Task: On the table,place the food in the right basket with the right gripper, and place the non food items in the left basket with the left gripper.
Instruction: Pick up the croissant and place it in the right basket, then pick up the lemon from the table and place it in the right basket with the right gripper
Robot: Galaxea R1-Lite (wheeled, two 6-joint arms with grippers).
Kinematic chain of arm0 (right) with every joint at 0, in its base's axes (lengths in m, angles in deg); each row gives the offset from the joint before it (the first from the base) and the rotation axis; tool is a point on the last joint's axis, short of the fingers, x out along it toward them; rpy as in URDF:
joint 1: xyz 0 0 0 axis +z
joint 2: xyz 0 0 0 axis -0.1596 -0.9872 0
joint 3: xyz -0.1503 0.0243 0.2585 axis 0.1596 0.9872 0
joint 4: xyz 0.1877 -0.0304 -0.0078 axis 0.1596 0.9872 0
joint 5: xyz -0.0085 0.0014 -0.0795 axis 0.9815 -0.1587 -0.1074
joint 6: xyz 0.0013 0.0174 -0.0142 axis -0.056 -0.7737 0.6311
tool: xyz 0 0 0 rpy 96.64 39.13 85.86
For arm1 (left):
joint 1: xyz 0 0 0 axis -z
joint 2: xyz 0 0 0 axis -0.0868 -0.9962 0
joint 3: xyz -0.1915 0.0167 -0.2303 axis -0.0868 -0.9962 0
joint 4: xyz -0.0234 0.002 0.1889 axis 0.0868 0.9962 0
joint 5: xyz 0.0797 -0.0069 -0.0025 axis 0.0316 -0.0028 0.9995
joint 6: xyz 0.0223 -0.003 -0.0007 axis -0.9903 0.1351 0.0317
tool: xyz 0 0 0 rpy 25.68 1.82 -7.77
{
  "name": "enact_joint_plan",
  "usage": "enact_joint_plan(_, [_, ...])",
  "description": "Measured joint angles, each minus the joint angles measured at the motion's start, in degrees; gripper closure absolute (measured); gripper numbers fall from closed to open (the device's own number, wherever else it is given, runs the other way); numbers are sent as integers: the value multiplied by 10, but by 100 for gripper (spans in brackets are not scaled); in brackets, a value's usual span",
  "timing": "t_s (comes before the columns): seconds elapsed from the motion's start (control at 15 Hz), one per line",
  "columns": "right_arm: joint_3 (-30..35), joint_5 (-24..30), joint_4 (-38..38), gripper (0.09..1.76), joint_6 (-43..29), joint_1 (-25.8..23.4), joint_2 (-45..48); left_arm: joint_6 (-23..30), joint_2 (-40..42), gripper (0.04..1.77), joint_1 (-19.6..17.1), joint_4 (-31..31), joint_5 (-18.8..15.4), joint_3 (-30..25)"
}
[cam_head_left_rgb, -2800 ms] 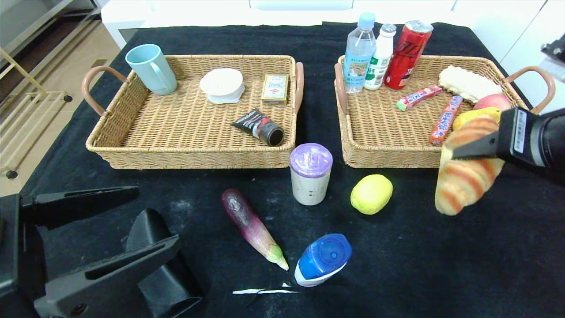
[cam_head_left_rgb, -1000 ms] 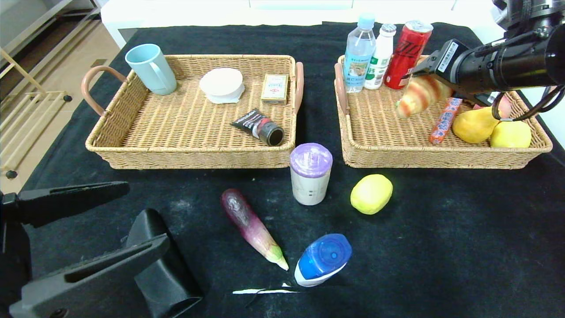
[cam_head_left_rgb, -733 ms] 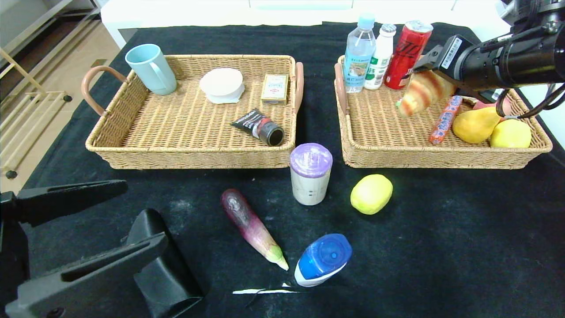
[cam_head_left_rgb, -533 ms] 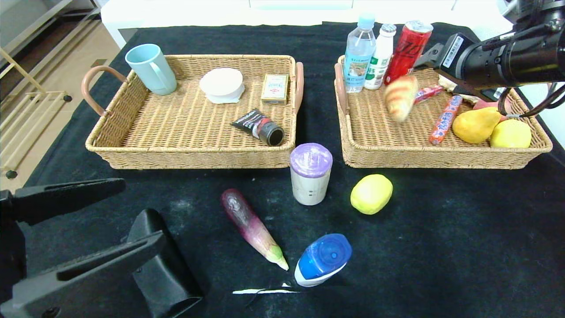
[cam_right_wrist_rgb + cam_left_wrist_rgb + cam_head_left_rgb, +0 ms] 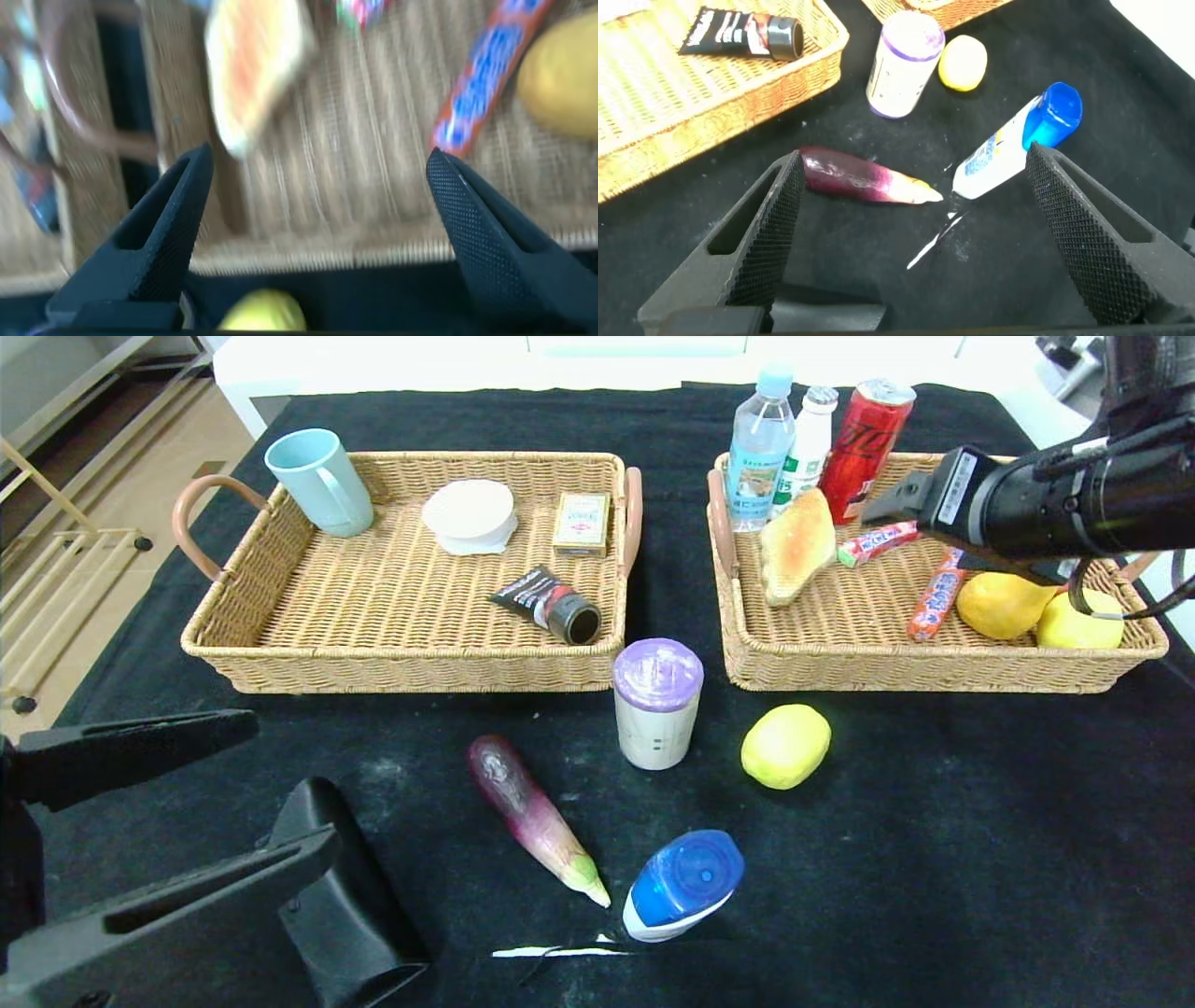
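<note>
Two end effectors open, empty: right end effector [image 5: 896,504] over right basket [image 5: 934,665], bread [image 5: 794,546] inside; left end effector [image 5: 910,229] high above worktop [image 5: 934,859]. Left: lemon [image 5: 786,746], eggplant [image 5: 534,817] (food); cup [image 5: 657,703], bottle [image 5: 683,883] (non-food).

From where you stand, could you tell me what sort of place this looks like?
Probably a staged sorting bench in a lab or test room, not a real kitchen. A table under black cloth holds two matching wicker baskets, the left basket and the right basket, filled with mixed groceries and household items; white cabinets stand behind.
</note>
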Motion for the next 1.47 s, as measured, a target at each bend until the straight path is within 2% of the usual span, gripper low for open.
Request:
enact_joint_plan(0.2, [116, -1, -2, 17, 31, 56, 50, -3, 2, 9, 0, 0, 0, 0])
enact_joint_plan(0.4, [167, -35, -3, 16, 34, 119, 70, -2, 4, 9, 0, 0, 0, 0])
enact_joint_plan(0.8, [170, -119, -1, 15, -17, 185, 16, -2, 5, 9, 0, 0, 0, 0])
enact_joint_plan(1.47, [159, -128, -2, 15, -49, 191, -43, -3, 5, 9, 0, 1, -1, -1])
